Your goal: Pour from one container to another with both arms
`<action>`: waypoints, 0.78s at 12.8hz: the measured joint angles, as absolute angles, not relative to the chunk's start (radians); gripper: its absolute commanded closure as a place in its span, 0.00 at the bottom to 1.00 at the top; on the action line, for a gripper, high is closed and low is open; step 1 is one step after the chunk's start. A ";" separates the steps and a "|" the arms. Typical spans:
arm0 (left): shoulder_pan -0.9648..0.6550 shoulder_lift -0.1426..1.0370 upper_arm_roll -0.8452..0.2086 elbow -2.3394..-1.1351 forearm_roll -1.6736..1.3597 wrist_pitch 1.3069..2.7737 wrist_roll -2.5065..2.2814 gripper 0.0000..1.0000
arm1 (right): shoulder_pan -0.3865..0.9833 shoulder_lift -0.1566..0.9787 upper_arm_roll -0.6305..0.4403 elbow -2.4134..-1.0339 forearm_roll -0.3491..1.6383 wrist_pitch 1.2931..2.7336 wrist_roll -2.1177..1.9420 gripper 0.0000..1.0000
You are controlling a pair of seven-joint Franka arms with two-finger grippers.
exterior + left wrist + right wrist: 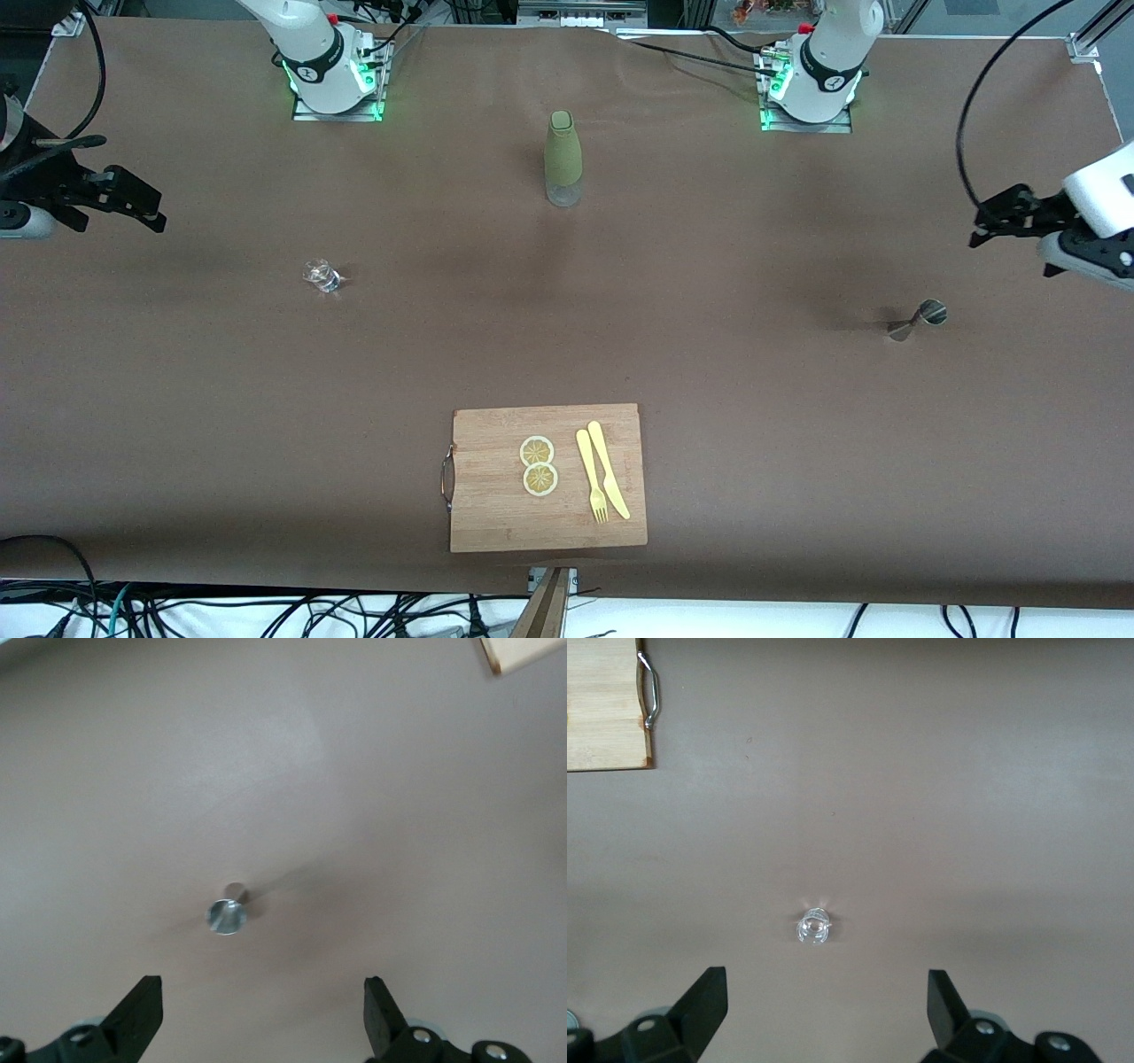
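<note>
Tiny clear glass cup (321, 276) upright, shiny steel hourglass jigger (918, 320) upright

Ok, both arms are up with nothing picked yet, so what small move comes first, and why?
Probably lower the right gripper toward the glass cup: its jaws are open and empty, with the cup standing between them in its wrist view. The left gripper, also open, faces the steel jigger likewise.

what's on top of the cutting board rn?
On the cutting board: two lemon slices touching each other, and beside them a yellow fork and yellow knife. Whatever lies beneath them is covered.
</note>
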State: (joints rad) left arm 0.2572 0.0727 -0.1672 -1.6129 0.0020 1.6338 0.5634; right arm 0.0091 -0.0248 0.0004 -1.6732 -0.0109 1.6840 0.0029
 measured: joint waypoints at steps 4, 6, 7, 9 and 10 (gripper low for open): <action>0.356 0.099 -0.164 -1.613 -0.008 1.634 0.904 0.00 | 0.009 -0.025 0.000 -1.673 -0.011 1.684 0.003 0.00; 0.406 0.124 -0.164 -1.613 -0.013 1.635 1.065 0.01 | 0.009 -0.025 0.000 -1.673 -0.011 1.683 0.003 0.00; 0.442 0.137 -0.163 -1.612 -0.034 1.636 1.156 0.01 | 0.009 -0.025 0.000 -1.673 -0.011 1.683 0.003 0.00; 0.516 0.165 -0.162 -1.603 -0.082 1.637 1.338 0.02 | 0.009 -0.025 0.000 -1.673 -0.011 1.683 0.003 0.00; 0.551 0.180 -0.161 -1.598 -0.104 1.637 1.415 0.03 | 0.009 -0.025 0.000 -1.673 -0.011 1.683 0.003 0.00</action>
State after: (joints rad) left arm 0.5505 0.1803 -0.1611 -1.5976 -0.1038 1.6374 1.4151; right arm 0.0091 -0.0248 0.0002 -1.6732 -0.0109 1.6832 0.0030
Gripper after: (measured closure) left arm 0.009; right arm 0.000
